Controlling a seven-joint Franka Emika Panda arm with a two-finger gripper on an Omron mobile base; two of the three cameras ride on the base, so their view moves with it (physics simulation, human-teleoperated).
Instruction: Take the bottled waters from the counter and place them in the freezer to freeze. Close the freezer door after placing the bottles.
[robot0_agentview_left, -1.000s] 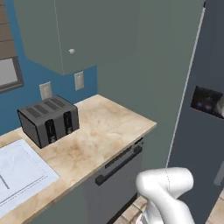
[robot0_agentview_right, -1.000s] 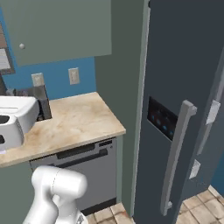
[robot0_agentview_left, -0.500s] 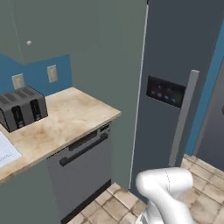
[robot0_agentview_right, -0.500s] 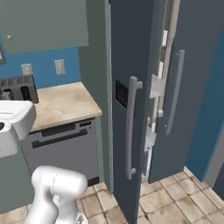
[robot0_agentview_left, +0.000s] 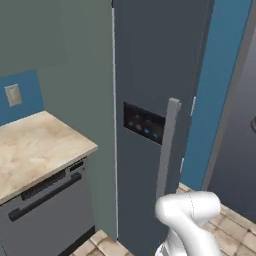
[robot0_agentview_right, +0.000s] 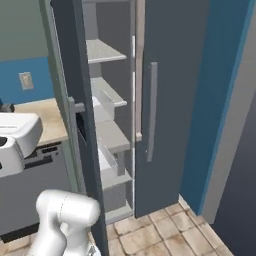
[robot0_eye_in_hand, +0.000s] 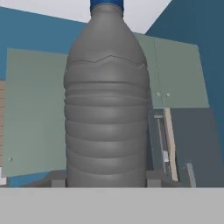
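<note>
Grey bottle (robot0_eye_in_hand: 107, 105), cap cut off above

Your robot's arm (robot0_agentview_left: 189, 220) is glossy white, with smooth rounded segments like fat tubes bent at an elbow. From the left base camera you see a thick curved link with a domed end and a faint seam where two segments meet. From the right, the same white link (robot0_agentview_right: 65, 220) looks like a capped cylinder, softly shaded grey underneath.

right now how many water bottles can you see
1: a smoky grey bottle standing upright in the hand, seen close in the hand view. A second one may be hidden out of frame.
</note>
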